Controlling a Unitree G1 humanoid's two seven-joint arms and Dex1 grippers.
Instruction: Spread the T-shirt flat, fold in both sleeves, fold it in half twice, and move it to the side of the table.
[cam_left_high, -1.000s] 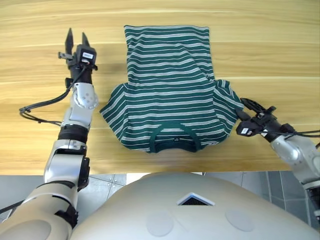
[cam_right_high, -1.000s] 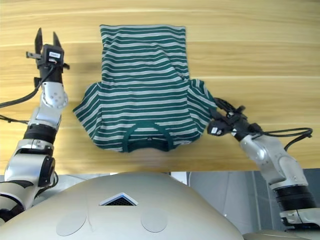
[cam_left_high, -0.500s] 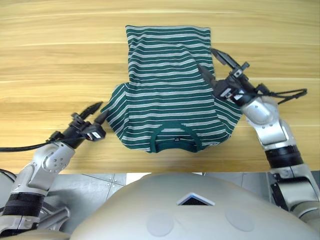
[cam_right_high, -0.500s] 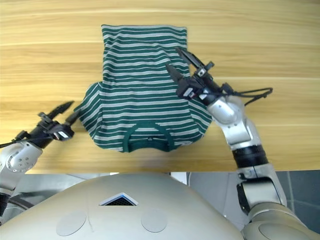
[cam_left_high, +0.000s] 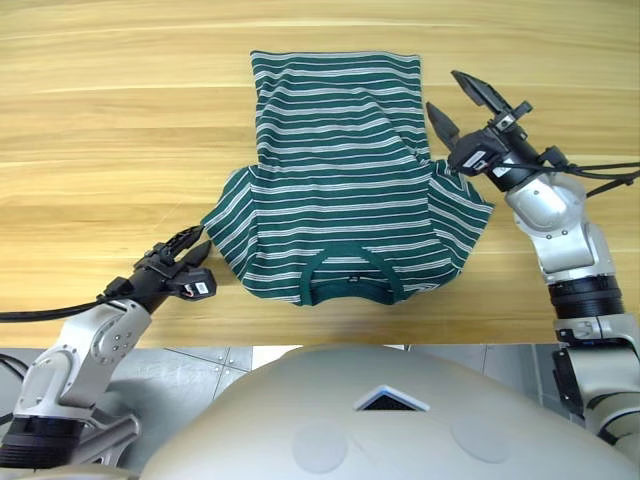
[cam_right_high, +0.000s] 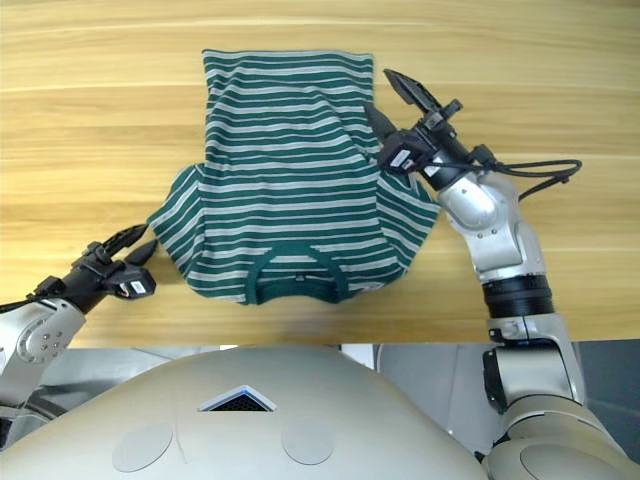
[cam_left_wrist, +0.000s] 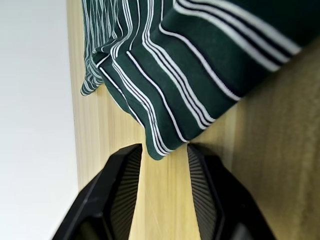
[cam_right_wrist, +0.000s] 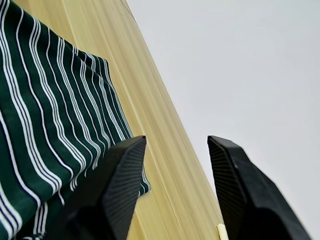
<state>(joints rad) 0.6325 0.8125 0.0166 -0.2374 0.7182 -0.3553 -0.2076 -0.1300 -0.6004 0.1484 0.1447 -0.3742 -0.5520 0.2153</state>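
The T-shirt (cam_left_high: 335, 170) lies on the counter (cam_left_high: 120, 120), collar nearest the robot. The left tool (cam_left_high: 198, 240) sits low, fingers parted around the left sleeve (cam_left_high: 225, 215) corner, apparently ready to pinch it. The right tool (cam_left_high: 445, 92), partly open and empty, has swung outward off the shirt's body.

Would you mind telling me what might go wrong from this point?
The left pincer is open around only the tip of the left sleeve; so shallow a pinch may slip mid-fold. The collar lies near the front edge of the table, so a tug toward the robot could drag the shirt off it.
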